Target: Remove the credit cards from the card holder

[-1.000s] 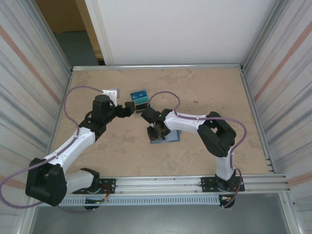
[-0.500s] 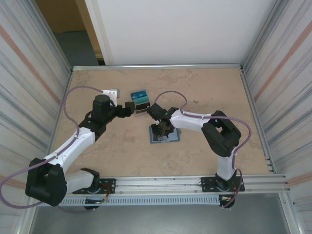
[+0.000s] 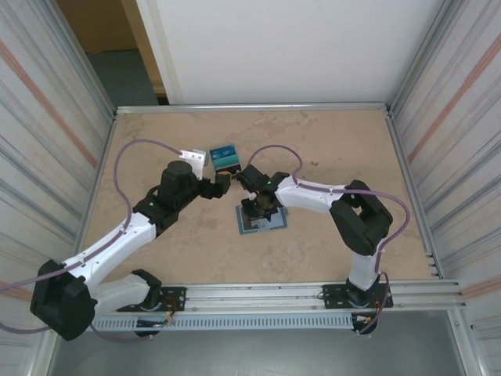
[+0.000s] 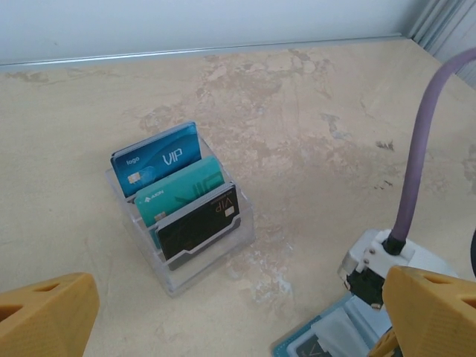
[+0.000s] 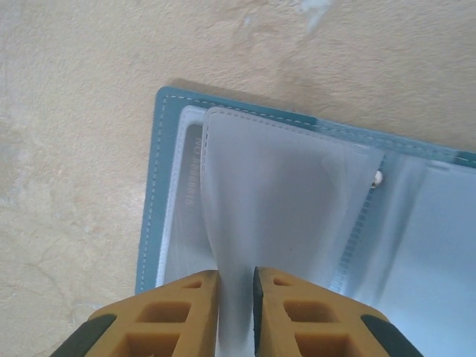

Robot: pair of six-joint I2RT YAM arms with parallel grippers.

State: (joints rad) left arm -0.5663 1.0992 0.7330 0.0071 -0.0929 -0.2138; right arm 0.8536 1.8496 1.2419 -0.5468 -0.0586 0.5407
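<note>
Card holder [image 3: 266, 222] lies opened flat on the beige table [image 3: 337, 141], near the middle, its teal-blue border [image 5: 158, 193] framing pale translucent pockets. The right gripper [image 3: 257, 207] stands directly over it. In the right wrist view its orange fingers [image 5: 186, 316] are drawn almost together [image 5: 236, 281] and pinch the near edge of one pocket sleeve [image 5: 282, 193], which bows up from the pockets beneath. Whether a card sits inside that sleeve I cannot tell.

Three credit cards stand upright in a clear tiered stand [image 4: 204, 260] at 11 o'clock from the card holder: a blue one [image 4: 160, 158] at the back, a teal one [image 4: 182, 192] in the middle, a black one [image 4: 197, 227] in front.

The left gripper [image 3: 221, 182] hangs just at 6 o'clock of the stand and at 10 o'clock of the card holder, its fingers [image 4: 435, 312] spread wide with nothing between them.
</note>
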